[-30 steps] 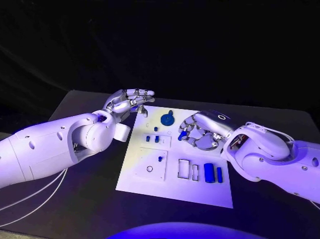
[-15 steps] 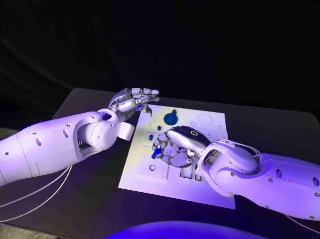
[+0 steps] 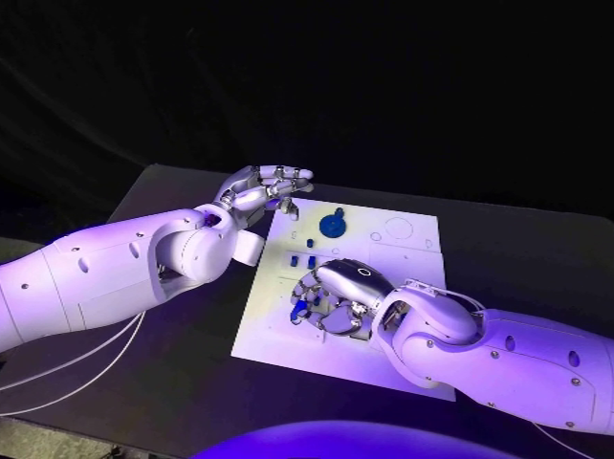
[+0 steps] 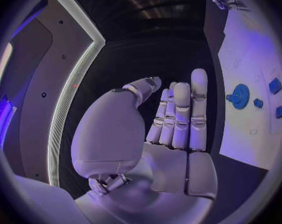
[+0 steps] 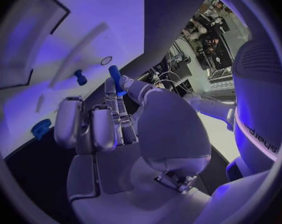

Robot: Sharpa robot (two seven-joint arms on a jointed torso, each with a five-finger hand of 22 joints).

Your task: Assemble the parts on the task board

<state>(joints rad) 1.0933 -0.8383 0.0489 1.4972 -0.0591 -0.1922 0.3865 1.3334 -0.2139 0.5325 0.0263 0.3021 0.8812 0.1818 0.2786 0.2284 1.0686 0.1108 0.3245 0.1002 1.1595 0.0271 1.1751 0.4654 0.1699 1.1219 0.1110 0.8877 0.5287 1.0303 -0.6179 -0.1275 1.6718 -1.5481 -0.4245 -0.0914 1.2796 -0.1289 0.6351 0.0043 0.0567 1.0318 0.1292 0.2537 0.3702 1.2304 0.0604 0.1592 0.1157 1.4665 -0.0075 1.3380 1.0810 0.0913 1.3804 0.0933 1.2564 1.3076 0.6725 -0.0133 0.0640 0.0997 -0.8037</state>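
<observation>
pinched between thumb and a fingertip of the right hand (image 3: 338, 292) is a small blue cylindrical peg (image 5: 115, 77), shown most plainly in the right wrist view; the other fingers (image 5: 91, 127) of that hand curl loosely alongside. in the head view the hand hovers over the left-centre of the white rectangular task board (image 3: 404, 251), near the middle of the frame, with the peg tip (image 3: 300, 308) well above the plate. a second short blue peg (image 5: 80, 77) stands in the board just beside the held one. toward the upper centre of the frame a round blue knob-like disc (image 3: 334, 226) sits in the board's far end, with small blue studs (image 3: 303, 259) between it and the right hand. the left hand (image 3: 263, 191) waits at the board's upper left corner, fingers (image 4: 181, 114) straight, side by side and holding nothing, above the dark table (image 3: 528, 258). the step in hand appears to be seating the peg in a hole on the board. to do it well, the peg likely needs to stay upright over its hole and go down straight without knocking the neighbouring peg; which hole is meant cannot be told here.
</observation>
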